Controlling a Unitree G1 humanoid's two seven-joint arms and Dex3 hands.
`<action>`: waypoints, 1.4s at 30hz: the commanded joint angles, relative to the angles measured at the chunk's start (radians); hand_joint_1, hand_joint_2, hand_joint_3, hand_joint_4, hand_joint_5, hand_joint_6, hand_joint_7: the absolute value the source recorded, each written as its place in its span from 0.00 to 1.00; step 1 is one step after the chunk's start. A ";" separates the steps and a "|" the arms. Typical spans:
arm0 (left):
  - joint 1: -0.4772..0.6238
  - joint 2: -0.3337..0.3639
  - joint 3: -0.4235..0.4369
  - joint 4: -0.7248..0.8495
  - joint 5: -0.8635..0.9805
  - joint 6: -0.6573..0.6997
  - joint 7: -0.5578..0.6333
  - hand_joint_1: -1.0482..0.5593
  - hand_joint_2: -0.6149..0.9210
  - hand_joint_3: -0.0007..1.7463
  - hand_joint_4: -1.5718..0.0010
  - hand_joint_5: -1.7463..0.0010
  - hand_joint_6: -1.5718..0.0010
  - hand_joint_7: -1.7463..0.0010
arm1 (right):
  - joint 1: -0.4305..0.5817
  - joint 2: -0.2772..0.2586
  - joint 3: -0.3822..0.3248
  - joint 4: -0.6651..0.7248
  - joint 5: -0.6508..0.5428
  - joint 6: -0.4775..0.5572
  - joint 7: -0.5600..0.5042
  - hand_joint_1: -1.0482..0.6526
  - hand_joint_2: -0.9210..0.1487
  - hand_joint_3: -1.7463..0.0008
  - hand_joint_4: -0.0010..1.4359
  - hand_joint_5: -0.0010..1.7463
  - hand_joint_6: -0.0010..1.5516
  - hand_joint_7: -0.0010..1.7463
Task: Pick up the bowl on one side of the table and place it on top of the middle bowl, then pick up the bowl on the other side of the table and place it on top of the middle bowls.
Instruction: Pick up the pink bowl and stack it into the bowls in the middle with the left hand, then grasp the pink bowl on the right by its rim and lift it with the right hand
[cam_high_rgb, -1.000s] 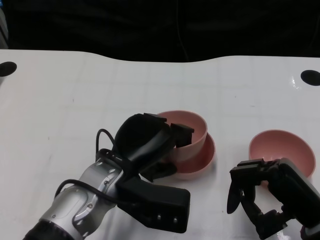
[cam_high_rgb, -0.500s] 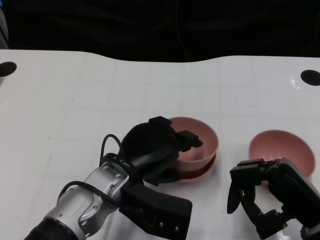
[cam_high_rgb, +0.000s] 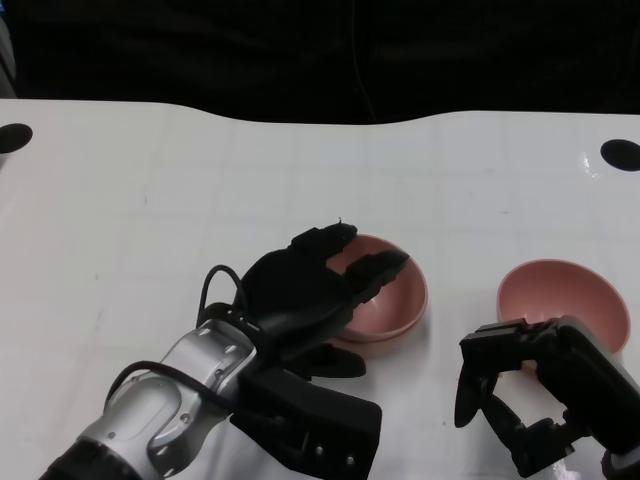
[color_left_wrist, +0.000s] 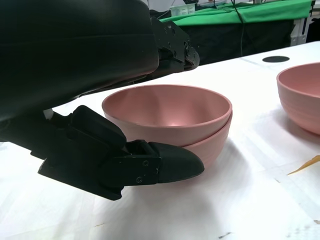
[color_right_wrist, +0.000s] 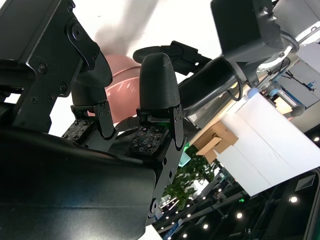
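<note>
My left hand (cam_high_rgb: 300, 290) hangs released beside the stacked bowls (cam_high_rgb: 385, 300) mid-table. My right hand (cam_high_rgb: 530, 395), fingers nearly closed and holding nothing, waits near the remaining bowl (cam_high_rgb: 560, 298) toward the table's (cam_high_rgb: 150, 200) right edge. That bowl looks light, stiff and smooth: I'd pinch the near rim. Its base is probably hidden behind my fingers.

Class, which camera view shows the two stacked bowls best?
The left wrist view: from the side, the stacked bowls show as two nested rims. The head view looks down, with the left hand partly covering them. The right wrist view shows a pink patch partly hidden behind the gripper's fingers.
</note>
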 joint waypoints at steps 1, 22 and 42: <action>0.047 0.046 0.049 -0.090 -0.053 0.015 -0.068 0.15 1.00 0.31 1.00 1.00 0.96 1.00 | 0.000 -0.011 -0.011 -0.015 0.007 0.011 0.002 0.77 0.80 0.04 0.71 0.98 0.62 0.74; 0.413 0.145 0.363 -0.495 -0.355 -0.121 -0.068 0.42 1.00 0.12 0.67 0.79 0.68 0.89 | 0.011 -0.004 -0.009 -0.044 -0.007 0.038 -0.007 0.77 0.83 0.03 0.70 1.00 0.62 0.74; 0.621 0.079 0.516 -0.413 -0.521 -0.399 0.038 0.65 0.58 0.87 0.44 0.07 0.44 0.23 | 0.014 -0.015 -0.028 -0.068 -0.023 0.063 -0.014 0.77 0.83 0.04 0.69 0.98 0.63 0.71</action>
